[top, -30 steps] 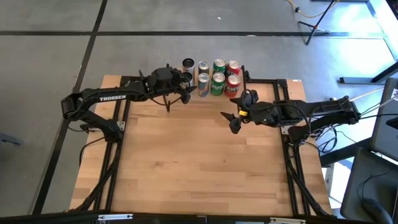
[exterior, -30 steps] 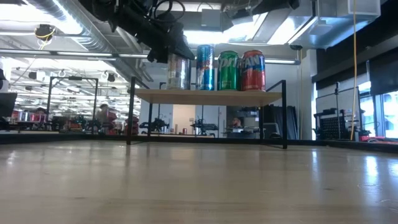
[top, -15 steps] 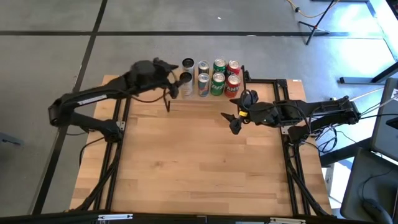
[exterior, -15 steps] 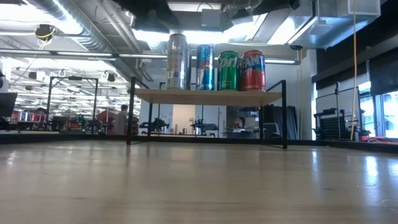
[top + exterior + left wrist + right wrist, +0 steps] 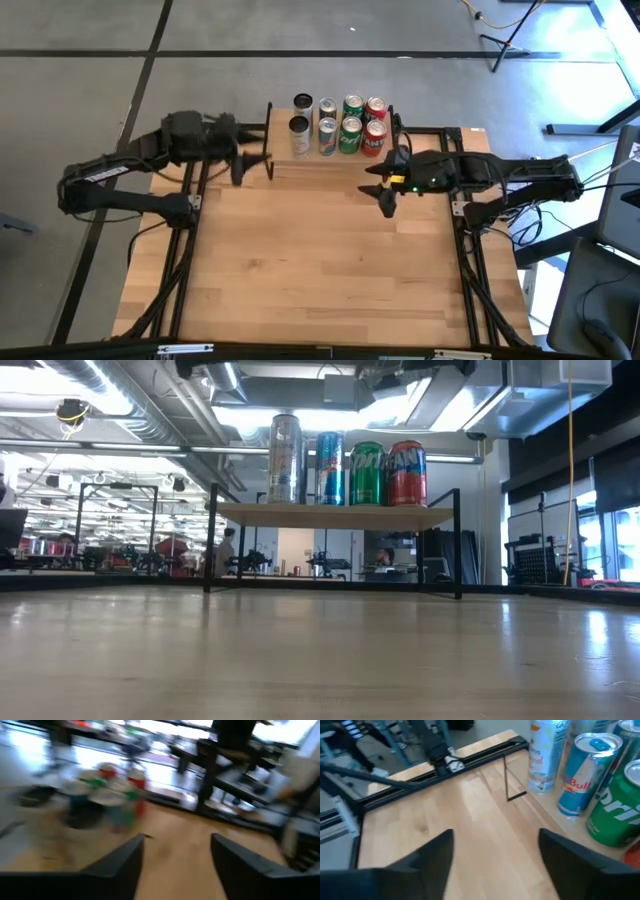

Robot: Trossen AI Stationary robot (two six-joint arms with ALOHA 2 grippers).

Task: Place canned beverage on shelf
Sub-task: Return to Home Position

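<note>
Overhead, low and wrist views of one moment. My left gripper point(image 5: 247, 165) hangs over the far-left part of the worktop, just left of the shelf. Its fingers point(image 5: 117, 867) are spread wide and hold nothing. The small raised shelf point(image 5: 300, 515), a light-wood top on thin black metal legs, stands at about the middle of the far edge of the large light-wood worktop point(image 5: 320, 270). It carries eight upright cans in two rows of four. At its left end stand the two tall white-and-silver drink cans point(image 5: 298, 132), one behind the other. Next come a blue-and-silver pair point(image 5: 327, 130), then a green pair point(image 5: 350, 132), and at the right end a red pair point(image 5: 373, 138). My right gripper point(image 5: 383, 190) hovers above the worktop just in front of the shelf's right end, likewise wide open and empty, apart from every can.
</note>
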